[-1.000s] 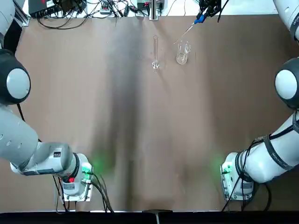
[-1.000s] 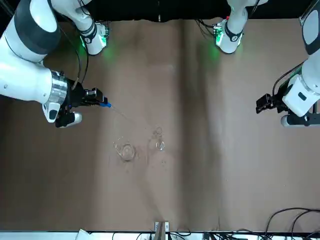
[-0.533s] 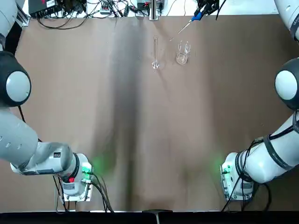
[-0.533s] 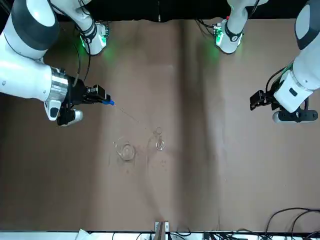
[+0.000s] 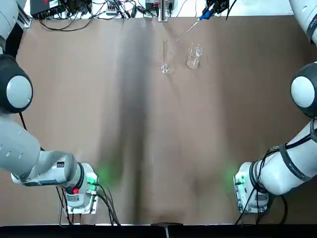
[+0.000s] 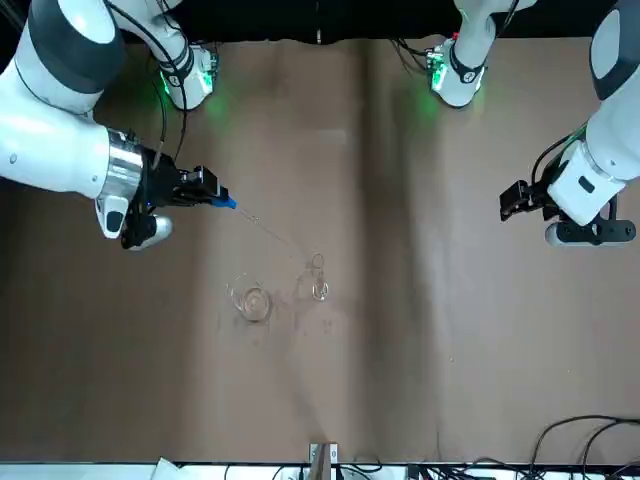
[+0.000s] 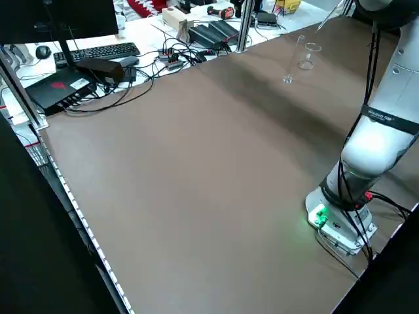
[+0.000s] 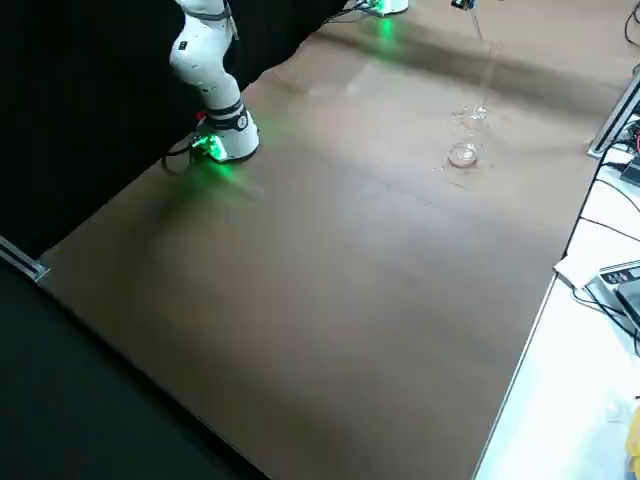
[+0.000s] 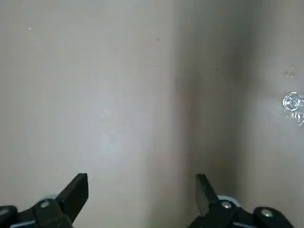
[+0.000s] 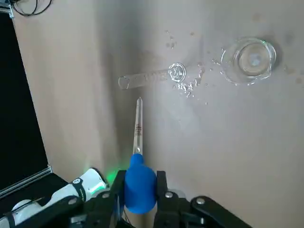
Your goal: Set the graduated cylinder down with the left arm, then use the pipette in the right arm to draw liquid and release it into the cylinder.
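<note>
The graduated cylinder point(image 5: 165, 55) stands upright on the brown table, free of both grippers, with its foot point(image 10: 176, 72) among small droplets. Beside it is the short clear beaker point(image 5: 193, 58). My right gripper point(image 6: 200, 188) hovers above the table, shut on the blue bulb of the pipette point(image 10: 139, 183). The pipette's thin tube point(image 6: 265, 228) slants down toward the cylinder's mouth, and its tip ends just short of it. My left gripper point(image 6: 515, 200) is far off on the other side, open and holding nothing, as the left wrist view point(image 9: 141, 190) shows. I cannot make out the liquid.
Cables, a keyboard and electronics point(image 7: 98, 62) lie on the white bench beyond the table's far edge. A metal post point(image 5: 162, 9) stands at that edge, near the glassware. Both arm bases point(image 5: 79, 191) sit at the near edge.
My right gripper has carried the pipette away from over the beaker, toward the cylinder. The left gripper shifted slightly inward at first, then held still.
</note>
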Controlling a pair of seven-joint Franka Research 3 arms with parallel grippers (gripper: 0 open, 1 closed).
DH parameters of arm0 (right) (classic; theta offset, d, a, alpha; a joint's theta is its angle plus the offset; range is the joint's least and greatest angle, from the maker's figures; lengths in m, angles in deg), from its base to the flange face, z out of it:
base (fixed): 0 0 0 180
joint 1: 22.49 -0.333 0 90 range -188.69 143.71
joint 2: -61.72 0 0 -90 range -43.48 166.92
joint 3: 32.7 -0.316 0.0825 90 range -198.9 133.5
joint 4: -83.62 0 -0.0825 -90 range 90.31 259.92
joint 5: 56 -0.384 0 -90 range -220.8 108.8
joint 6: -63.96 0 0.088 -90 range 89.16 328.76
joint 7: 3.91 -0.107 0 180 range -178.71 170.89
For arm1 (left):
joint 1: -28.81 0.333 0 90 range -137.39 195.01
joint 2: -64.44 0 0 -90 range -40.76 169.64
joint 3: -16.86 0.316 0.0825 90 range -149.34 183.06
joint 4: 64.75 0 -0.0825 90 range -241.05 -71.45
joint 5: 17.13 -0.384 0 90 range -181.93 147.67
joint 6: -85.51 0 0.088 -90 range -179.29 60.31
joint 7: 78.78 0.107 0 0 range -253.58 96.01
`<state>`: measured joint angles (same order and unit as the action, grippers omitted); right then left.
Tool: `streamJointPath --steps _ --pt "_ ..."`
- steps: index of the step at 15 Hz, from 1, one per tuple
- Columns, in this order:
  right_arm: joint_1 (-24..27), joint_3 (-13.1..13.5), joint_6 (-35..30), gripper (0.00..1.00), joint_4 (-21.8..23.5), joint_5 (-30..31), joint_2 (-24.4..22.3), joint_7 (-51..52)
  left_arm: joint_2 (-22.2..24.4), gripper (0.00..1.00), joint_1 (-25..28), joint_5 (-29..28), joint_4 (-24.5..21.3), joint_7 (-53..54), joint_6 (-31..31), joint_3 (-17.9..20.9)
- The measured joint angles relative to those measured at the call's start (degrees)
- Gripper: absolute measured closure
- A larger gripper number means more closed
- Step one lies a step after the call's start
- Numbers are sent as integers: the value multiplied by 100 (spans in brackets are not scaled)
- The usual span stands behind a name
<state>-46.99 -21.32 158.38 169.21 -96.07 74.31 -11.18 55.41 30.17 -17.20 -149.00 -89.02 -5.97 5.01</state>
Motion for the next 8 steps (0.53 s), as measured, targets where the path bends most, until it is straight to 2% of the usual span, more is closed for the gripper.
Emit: streamJointPath --steps 8 --pt "-221 -2 363 70 0 -55 0 -114 0 0 22 0 -11 2 0 4"
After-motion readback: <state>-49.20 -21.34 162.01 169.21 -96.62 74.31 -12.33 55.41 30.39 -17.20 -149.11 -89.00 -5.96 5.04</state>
